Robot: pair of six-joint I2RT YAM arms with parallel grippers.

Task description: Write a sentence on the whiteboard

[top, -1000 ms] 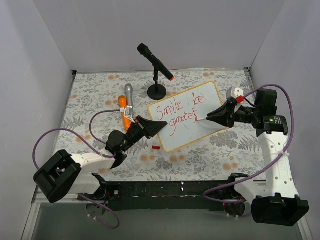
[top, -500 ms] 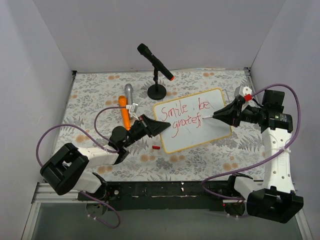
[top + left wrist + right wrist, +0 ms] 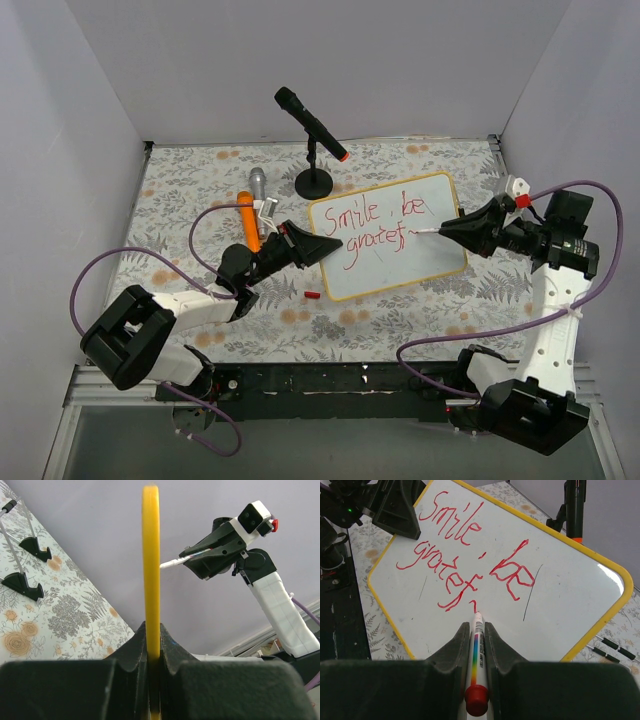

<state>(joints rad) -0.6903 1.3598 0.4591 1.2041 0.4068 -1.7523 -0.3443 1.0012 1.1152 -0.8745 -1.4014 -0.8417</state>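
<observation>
**Board** — white face, thin yellow rim, rounded corners. It sits askew between your two claws.

**Sentence** — red marker hand in two lines: "Smile , be" over "gratef", with a short stroke after the f.

**Left claw** — closed tight on the board's left rim, which sits pinched between the fingers. The rest of the board stretches away ahead of the tips.

**Right claw** — clamped on a marker, which has a white barrel, a rainbow band and a red butt. The marker's tip meets the board straight ahead of the fingertips, at the end of the second line.

**By view:**
- Right wrist: here you read the sentence plainly, and see faint grey strokes on the board. The marker lies along the right claw.
- Left wrist: you see no writing, only the board edge-on as a yellow strip rising from the left claw. The marker pokes in from beyond it.
- Top: this view alone gives you the red cap on the cloth, just beside the left claw. It also shows an orange and a silver microphone to that claw's left and a microphone beyond the board.
</observation>
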